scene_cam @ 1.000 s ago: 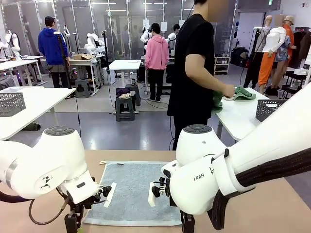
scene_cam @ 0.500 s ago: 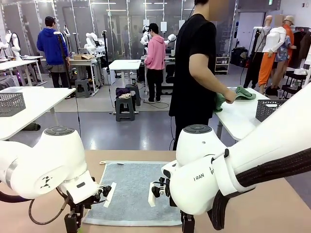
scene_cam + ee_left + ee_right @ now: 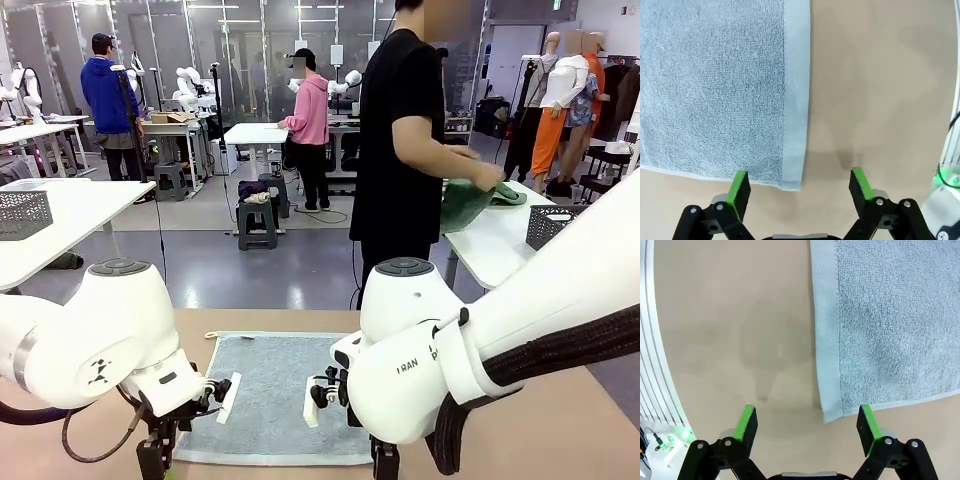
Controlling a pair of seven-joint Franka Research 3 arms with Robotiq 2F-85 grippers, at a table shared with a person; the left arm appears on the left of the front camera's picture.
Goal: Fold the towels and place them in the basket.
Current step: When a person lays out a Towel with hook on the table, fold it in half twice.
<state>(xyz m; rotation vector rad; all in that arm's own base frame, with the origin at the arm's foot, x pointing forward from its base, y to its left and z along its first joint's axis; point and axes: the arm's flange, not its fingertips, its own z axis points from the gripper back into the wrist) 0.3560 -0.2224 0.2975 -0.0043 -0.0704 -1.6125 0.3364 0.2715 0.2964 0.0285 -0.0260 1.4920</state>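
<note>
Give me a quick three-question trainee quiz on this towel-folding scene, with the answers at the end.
1. True or false: the left tool is shut on the grey-blue towel.
2. The right tool points down at: A) a corner of that towel, B) a basket, C) a cardboard box.
3. Fill in: the second towel, in the person's hand, is ____ in colour.
Key: 1 false, its jaws stand open; 2 A; 3 green.

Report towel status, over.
Left end effector open, right end effector open, each at a near corner of the grey towel. Flat, unfolded. Person opposite handling green towel.
</note>
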